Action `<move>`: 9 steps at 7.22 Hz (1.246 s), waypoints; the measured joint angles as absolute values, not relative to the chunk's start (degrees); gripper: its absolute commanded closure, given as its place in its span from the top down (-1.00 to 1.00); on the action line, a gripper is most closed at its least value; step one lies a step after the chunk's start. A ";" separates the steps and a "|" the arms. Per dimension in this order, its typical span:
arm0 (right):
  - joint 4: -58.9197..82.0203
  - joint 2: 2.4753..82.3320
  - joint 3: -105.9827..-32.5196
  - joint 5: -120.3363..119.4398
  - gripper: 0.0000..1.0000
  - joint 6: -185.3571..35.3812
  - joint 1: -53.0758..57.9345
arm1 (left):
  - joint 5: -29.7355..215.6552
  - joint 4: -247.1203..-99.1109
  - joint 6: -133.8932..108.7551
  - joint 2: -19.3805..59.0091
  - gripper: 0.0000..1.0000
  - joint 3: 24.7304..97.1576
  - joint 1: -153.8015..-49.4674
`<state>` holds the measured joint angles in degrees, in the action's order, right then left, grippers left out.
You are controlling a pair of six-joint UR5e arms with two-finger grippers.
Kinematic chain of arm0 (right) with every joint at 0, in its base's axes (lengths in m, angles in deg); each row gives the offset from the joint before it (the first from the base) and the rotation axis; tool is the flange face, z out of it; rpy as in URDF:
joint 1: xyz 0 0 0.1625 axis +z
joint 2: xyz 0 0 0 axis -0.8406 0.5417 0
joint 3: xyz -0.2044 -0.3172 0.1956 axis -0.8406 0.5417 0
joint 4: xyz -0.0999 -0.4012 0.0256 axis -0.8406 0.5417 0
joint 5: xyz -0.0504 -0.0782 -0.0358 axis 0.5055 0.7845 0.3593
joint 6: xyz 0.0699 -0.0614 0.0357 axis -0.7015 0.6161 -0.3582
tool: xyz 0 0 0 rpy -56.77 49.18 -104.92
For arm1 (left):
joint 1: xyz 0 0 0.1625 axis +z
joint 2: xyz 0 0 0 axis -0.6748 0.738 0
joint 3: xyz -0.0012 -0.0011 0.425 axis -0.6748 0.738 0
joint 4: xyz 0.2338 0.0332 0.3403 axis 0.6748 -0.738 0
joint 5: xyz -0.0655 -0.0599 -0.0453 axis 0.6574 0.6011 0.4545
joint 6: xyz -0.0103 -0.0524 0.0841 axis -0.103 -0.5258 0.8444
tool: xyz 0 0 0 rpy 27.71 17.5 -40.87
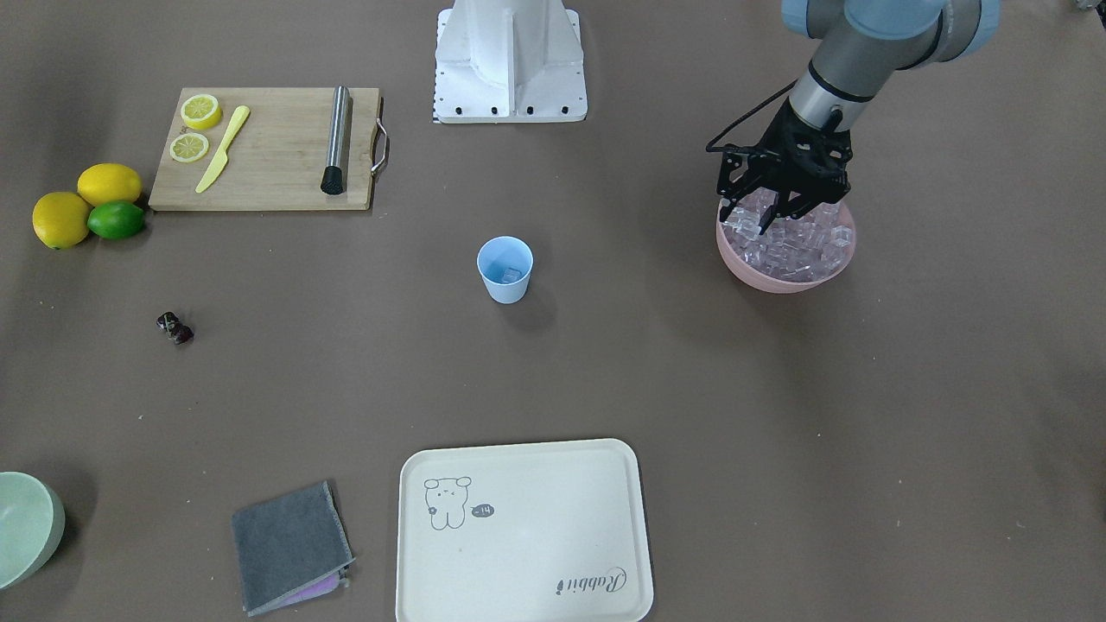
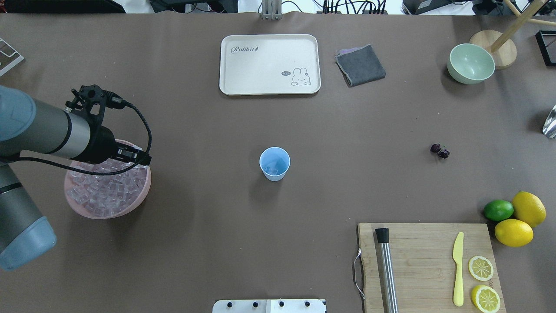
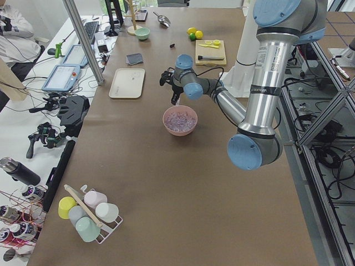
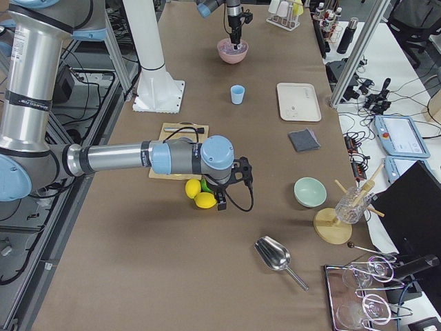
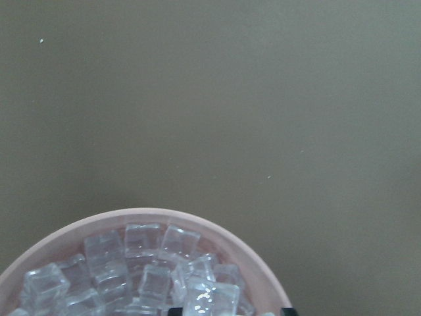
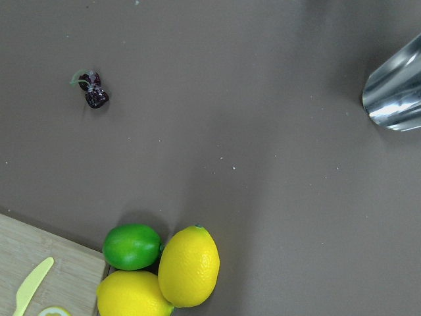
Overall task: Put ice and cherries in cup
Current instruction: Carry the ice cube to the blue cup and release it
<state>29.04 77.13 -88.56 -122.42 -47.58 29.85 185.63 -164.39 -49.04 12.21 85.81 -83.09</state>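
Pink bowl (image 2: 106, 214), at nine o'clock from the cup in the overhead view, brims with ice (image 2: 104, 191). The left gripper (image 1: 775, 218) is above the bowl, fingers most likely gripping an ice cube. The blue cup (image 2: 274, 177) holds an ice cube. The cherries (image 2: 439, 151) lie on the table at three o'clock. The right gripper (image 4: 222, 202) is parted.

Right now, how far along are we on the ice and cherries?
Done: at least one ice cube lies in the pale blue cup. In hand: the left gripper is above the pink bowl, jaws most likely gripping an ice cube. Left: the cherries lie on the table, untouched, with the right gripper near the lemons; it is open.
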 measured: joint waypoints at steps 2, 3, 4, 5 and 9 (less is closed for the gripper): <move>29.06 75.81 -88.58 -123.30 1.00 -49.02 28.58 | 185.54 -160.32 -56.24 22.70 -1.00 82.94 -81.59; 29.09 75.31 -88.49 -123.37 1.00 -49.77 27.83 | 185.26 -158.82 -59.32 27.20 -1.00 81.07 -79.96; 29.10 74.77 -88.37 -123.40 1.00 -50.51 27.22 | 184.32 -158.31 -61.29 30.48 -1.00 79.27 -77.99; 29.09 74.32 -88.32 -123.41 1.00 -51.18 26.84 | 182.27 -158.30 -62.73 33.47 -1.00 77.35 -75.53; 29.03 74.03 -88.31 -123.39 1.00 -52.04 26.65 | 176.58 -162.98 -67.38 42.28 -1.00 66.89 -70.68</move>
<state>29.03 74.03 -88.31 -123.39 -52.04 26.65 176.58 -162.98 -67.38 42.28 66.89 -70.68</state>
